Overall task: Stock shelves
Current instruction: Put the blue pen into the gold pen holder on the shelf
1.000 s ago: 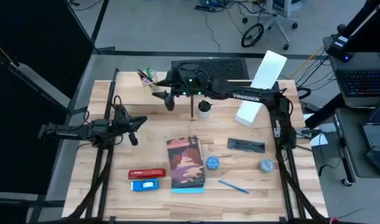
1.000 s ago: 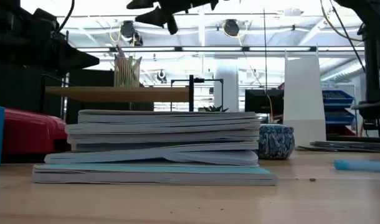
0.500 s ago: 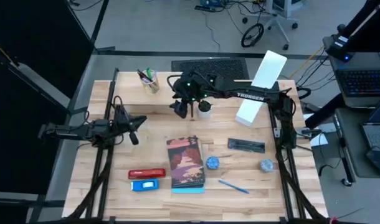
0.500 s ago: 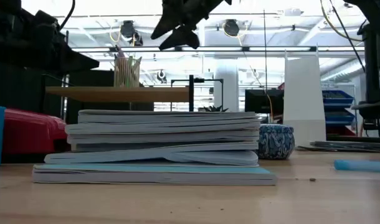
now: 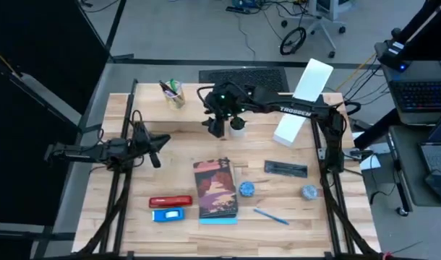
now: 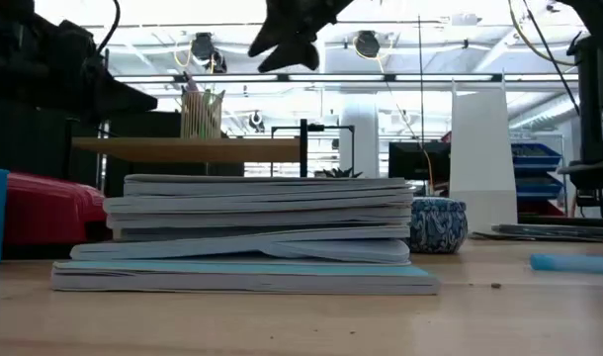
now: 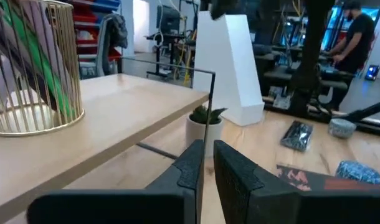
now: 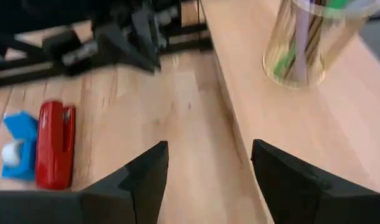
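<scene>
Right tool open and empty above the shelf

The right tool (image 5: 215, 128) hangs over the front edge of the low wood shelf (image 5: 188, 108), fingers spread wide, nothing between them, touching nothing. The pencil cup (image 8: 314, 40) stands on the shelf. The white file holder (image 5: 301, 101) is at the desk's (image 5: 350, 217) far right. The left tool (image 5: 154, 157) waits at the desk's left, fingers almost together, empty.

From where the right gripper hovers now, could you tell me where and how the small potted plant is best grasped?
Judging by its pose, grip the small potted plant around its white pot's straight sides, coming from above. It stands upright beside the shelf, whose black leg crowds one side, so close the right gripper along the shelf edge.
</scene>
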Motion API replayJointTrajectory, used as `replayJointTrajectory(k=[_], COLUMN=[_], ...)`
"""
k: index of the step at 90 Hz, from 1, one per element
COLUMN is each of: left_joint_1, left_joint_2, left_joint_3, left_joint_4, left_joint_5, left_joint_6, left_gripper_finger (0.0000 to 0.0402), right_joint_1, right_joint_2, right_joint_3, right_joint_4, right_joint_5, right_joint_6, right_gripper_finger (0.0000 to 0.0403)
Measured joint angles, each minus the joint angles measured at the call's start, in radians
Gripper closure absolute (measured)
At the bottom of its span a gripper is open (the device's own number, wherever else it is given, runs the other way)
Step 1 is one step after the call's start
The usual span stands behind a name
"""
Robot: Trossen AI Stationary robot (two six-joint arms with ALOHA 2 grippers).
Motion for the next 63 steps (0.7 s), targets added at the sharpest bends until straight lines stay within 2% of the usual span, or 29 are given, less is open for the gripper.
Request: replayJointTrajectory(k=[19, 30, 39, 46, 55, 63], left_joint_1=[0.0, 0.0, 0.0, 0.0, 0.0, 0.0], left_joint_2=[0.001, 0.0, 0.0, 0.0, 0.0, 0.001], left_joint_3=[0.0, 0.0, 0.0, 0.0, 0.0, 0.0], left_joint_4=[-0.001, 0.0, 0.0, 0.0, 0.0, 0.001], left_joint_5=[0.0, 0.0, 0.0, 0.0, 0.0, 0.0], left_joint_6=[-0.006, -0.006, -0.006, -0.007, -0.007, -0.007], left_gripper_finger=[0.0379, 0.0379, 0.0379, 0.0379, 0.0379, 0.0379], right_joint_1=[0.063, 0.11, 0.165, 0.218, 0.293, 0.364], right_joint_2=[-0.055, -0.093, -0.151, -0.22, -0.324, -0.432], right_joint_3=[0.0, -0.001, -0.017, -0.08, -0.231, -0.419], right_joint_4=[-0.496, -0.659, -0.671, -0.642, -0.56, -0.429], right_joint_5=[-0.003, 0.0, 0.022, 0.094, 0.177, 0.209], right_joint_6=[-0.023, 0.016, 0.08, 0.141, 0.239, 0.366], right_gripper_finger=[0.0191, 0.0191, 0.0191, 0.0191, 0.0191, 0.0191])
